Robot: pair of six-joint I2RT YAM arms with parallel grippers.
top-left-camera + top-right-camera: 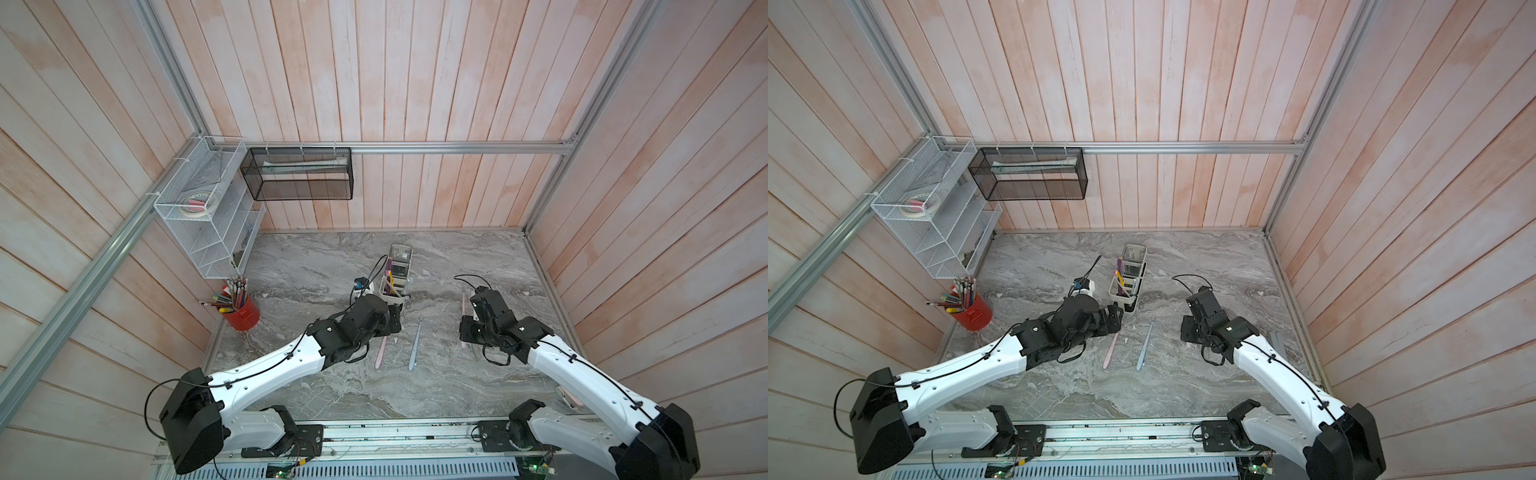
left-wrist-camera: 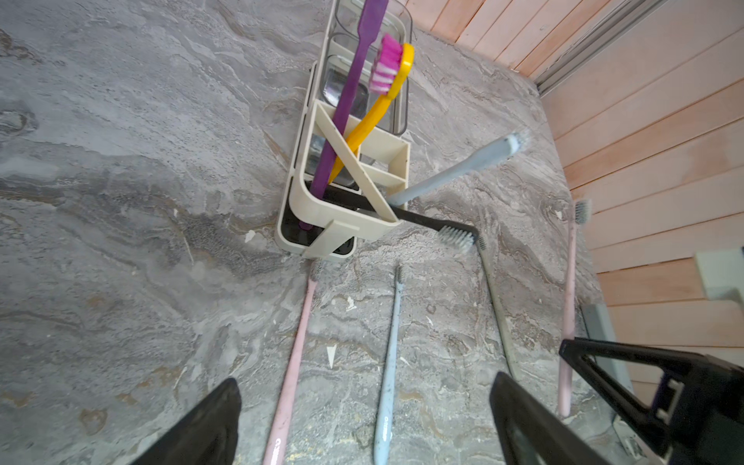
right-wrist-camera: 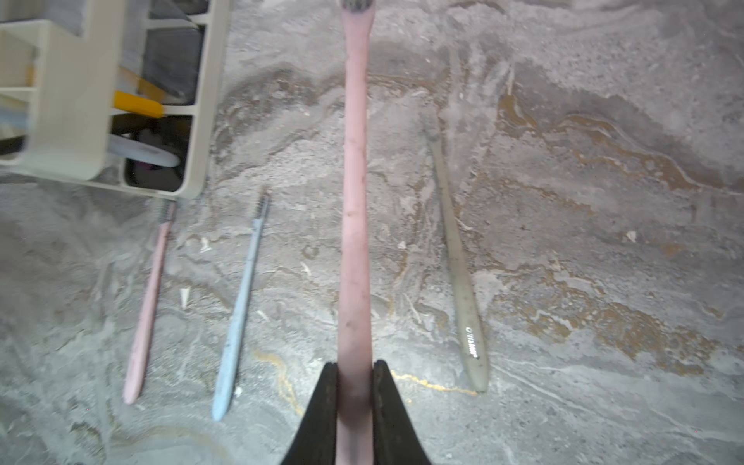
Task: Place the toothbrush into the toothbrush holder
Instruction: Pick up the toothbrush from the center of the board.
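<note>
Right hand (image 3: 354, 368): pressed together on the tail of the pink toothbrush (image 3: 356, 193).
Brush against hand, right wrist view: handle runs straight out from between the jaws, bristle head farthest away, seemingly lifted off the bench (image 3: 583, 261).
Target, right wrist view: toothbrush holder (image 3: 68, 120) stands ahead and off to one side of the held brush, apart from it.
Left hand (image 2: 366, 380): spread wide, holding nothing, over a second pink brush (image 2: 294, 354) and a blue brush (image 2: 390, 354) lying flat.
Holder contents, left wrist view: purple brush (image 2: 348, 100) and yellow brush (image 2: 372, 116) stand inside; grey-blue brush (image 2: 455, 169) and black brush (image 2: 418, 219) lean out over the rim.
Both top views: Left hand near the holder's near end; Right hand well apart from it.
Risk: pinched at the very tail, the long handle could swivel or slip. The leaning brushes may block a compartment, and a sideways knock could tip the holder.
</note>
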